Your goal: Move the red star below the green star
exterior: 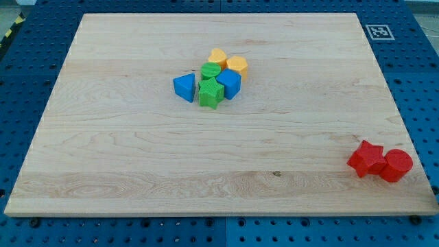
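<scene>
Blocks sit in two groups on the worktop. The red star lies at lower right, touching a red cylinder. The green star sits upper centre, among a blue triangle and other pieces. I see neither my tip nor any pincer, so I cannot tell their state.

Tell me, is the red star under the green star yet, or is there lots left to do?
Nothing looks done yet. The red star sits by the board's lower right corner, touching a red cylinder. The green star is far off, up in the cluster near the view's top middle. Nothing is in hand: my tip does not show. Left to do: push the red star across the wooden board to just below the green star.
</scene>
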You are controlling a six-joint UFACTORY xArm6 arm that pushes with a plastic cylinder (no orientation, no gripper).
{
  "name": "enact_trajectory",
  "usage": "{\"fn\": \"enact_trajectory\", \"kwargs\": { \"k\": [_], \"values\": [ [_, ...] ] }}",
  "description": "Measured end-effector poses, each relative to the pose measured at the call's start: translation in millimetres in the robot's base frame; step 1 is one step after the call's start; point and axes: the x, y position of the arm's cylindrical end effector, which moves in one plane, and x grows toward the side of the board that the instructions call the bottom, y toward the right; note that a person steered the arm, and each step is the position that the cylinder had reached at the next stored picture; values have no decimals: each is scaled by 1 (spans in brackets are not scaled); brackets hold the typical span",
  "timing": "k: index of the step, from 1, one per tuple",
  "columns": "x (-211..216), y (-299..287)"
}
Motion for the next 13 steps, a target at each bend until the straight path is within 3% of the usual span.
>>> {"fn": "enact_trajectory", "kwargs": {
  "k": [4, 9, 13],
  "values": [
    [1, -60],
    [-82, -127],
    [-113, -103]
  ]
}}
